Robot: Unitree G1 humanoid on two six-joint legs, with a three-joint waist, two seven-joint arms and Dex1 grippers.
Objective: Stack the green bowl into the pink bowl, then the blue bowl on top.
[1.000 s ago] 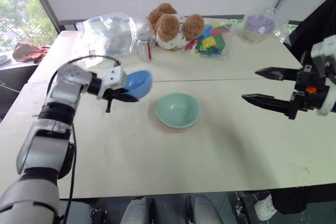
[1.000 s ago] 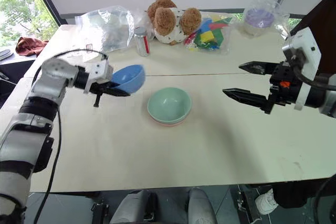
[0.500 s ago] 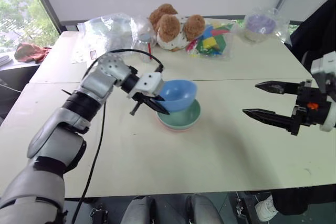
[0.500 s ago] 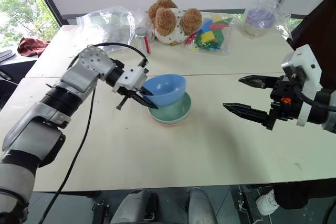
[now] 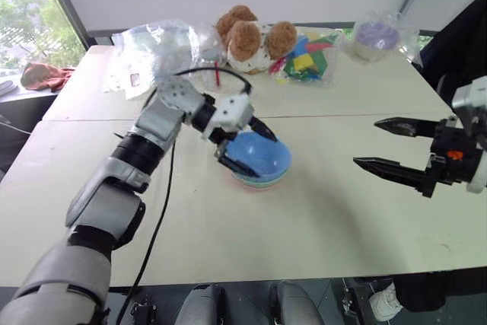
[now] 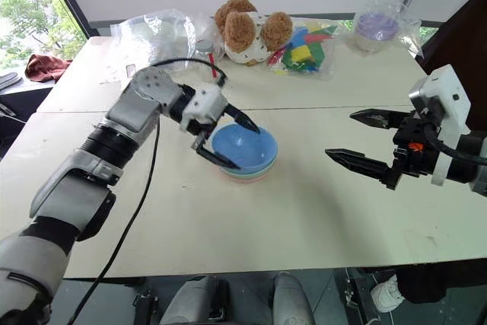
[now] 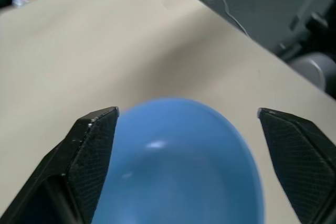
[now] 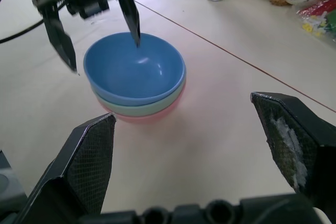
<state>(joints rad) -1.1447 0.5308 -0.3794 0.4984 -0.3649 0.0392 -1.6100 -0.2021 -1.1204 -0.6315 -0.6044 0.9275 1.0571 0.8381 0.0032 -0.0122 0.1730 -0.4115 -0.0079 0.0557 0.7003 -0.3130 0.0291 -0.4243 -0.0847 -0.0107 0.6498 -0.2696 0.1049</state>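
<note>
A teddy bear [image 5: 251, 38], bagged blocks [image 5: 308, 57], a can [image 6: 204, 49] and plastic bags [image 5: 156, 47] are lined along the tabletop's [image 5: 304, 226] far edge.

Left gripper [image 5: 247, 144] fingers spread wide, arm reaching inward; right gripper [image 5: 383, 144] likewise wide, raised.

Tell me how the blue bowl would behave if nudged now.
The blue bowl sits nested in the green bowl, so it probably slides with the stack rather than tipping. Its smooth, glossy wall looks slippery, and likely light.
</note>
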